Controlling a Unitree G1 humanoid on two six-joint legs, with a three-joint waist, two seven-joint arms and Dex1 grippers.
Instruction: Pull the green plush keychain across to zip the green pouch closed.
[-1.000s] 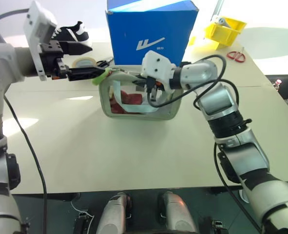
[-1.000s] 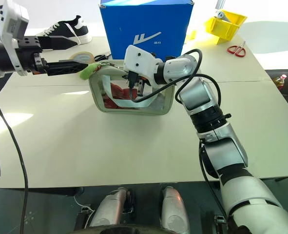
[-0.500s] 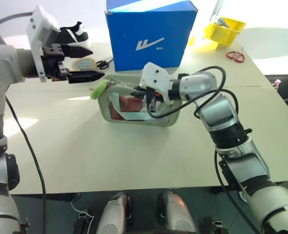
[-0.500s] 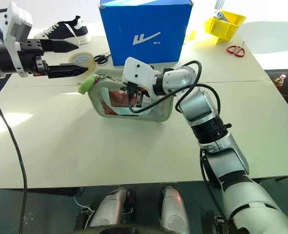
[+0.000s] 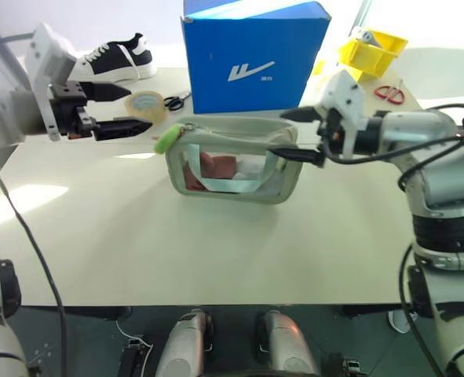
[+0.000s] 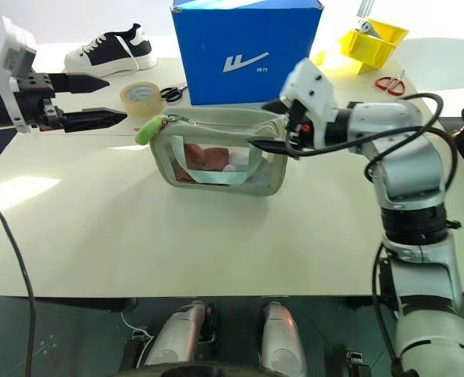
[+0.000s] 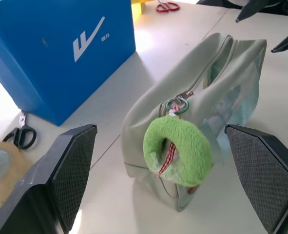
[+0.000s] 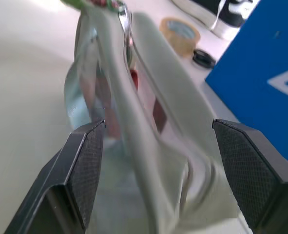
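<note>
The green pouch (image 5: 233,166) stands upright on the table, with red and white contents behind its clear window. The green plush keychain (image 5: 166,140) hangs from the zipper pull at the pouch's left end. My left gripper (image 5: 141,108) is open, level, a short way left of the keychain and not touching it. In the left wrist view the keychain (image 7: 178,151) hangs ahead between the wide fingers. My right gripper (image 5: 280,132) is open at the pouch's right end, and the pouch (image 8: 148,146) runs between its spread fingers.
A big blue box (image 5: 255,55) stands just behind the pouch. A black-and-white shoe (image 5: 110,59), a tape roll (image 5: 145,102) and black scissors (image 5: 177,100) lie at the back left. A yellow bin (image 5: 371,45) and red scissors (image 5: 390,92) are at the back right.
My right gripper opened, let go of the pouch's top and swung from its middle to its right end. The pouch settled on the table. The keychain now hangs apart from my left fingertips.
</note>
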